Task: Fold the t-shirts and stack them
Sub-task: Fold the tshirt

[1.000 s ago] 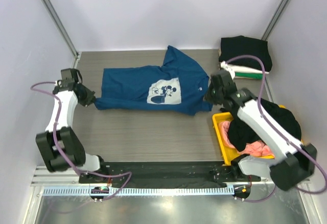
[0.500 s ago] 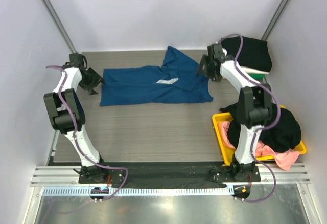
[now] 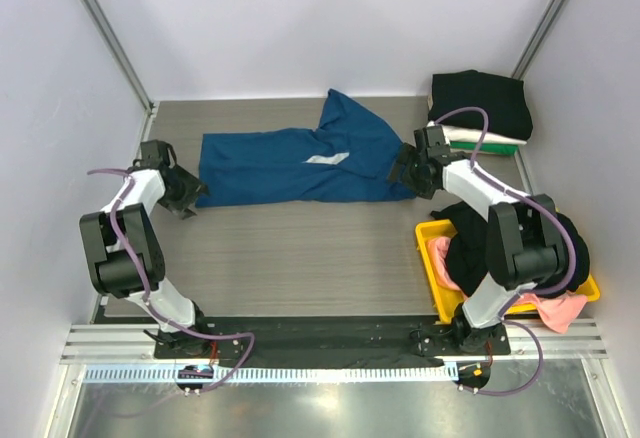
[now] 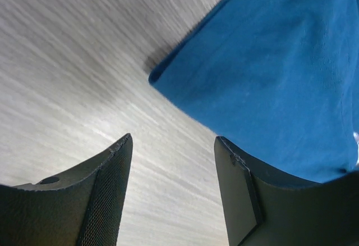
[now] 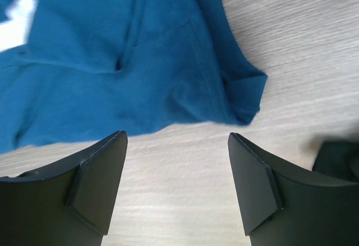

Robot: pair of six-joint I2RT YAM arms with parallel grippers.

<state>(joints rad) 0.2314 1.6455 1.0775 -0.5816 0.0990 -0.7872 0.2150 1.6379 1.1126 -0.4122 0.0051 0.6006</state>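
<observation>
Dark blue cotton t-shirt (image 3: 290,166) lies lengthwise across the grey surface (image 3: 300,253), the released left claw (image 3: 190,196) and the released right claw (image 3: 405,173) each beside one end.

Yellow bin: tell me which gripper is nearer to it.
Right. The right gripper is just beyond the yellow bin's far corner, at the blue t-shirt's right end; the left gripper is at the shirt's opposite end.

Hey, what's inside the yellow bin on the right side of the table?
A black t-shirt heaped on top, a pink t-shirt poking out beneath. The floor of the yellow bin and anything deeper are hidden by them and the right arm.
</observation>
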